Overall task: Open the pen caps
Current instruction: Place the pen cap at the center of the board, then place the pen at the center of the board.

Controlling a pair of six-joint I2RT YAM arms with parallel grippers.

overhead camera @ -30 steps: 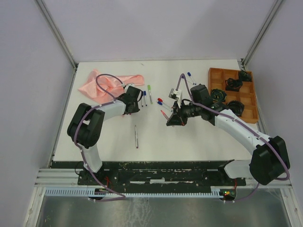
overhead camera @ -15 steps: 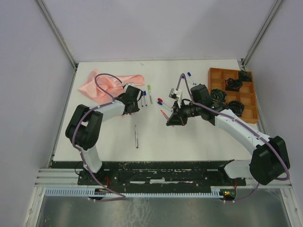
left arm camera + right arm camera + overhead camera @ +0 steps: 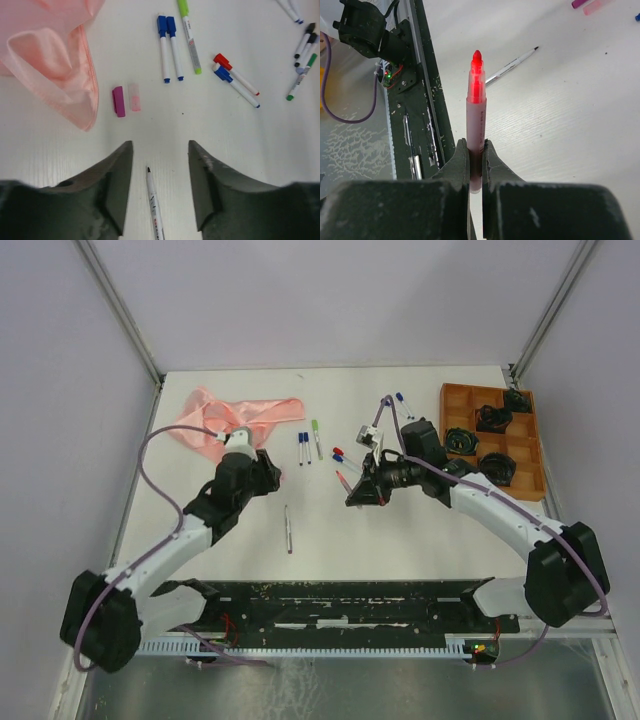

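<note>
My left gripper [image 3: 160, 151] [image 3: 268, 476] hovers open above the table with nothing between its jaws. Under it lies an uncapped white pen [image 3: 153, 200] [image 3: 288, 528], tip pointing away. Ahead lie two loose pen caps, a purple one [image 3: 118, 101] and a pale pink one [image 3: 134, 96]. Further off are two blue-capped pens [image 3: 167, 47], a green one [image 3: 189, 35] and a red and blue pair [image 3: 235, 75]. My right gripper [image 3: 476, 147] [image 3: 358, 495] is shut on a pink-barrelled pen [image 3: 476, 115] whose bare red tip points away from the wrist.
A pink cloth [image 3: 240, 412] [image 3: 45, 55] lies at the back left. An orange compartment tray [image 3: 444, 425] with black parts [image 3: 462, 438] stands at the back right. More pens [image 3: 302, 55] lie near it. The black base rail [image 3: 427, 100] runs below the right gripper.
My left arm has swung out and raised its gripper beside the blue pens, and its jaws have opened wider. The right arm has barely moved.
</note>
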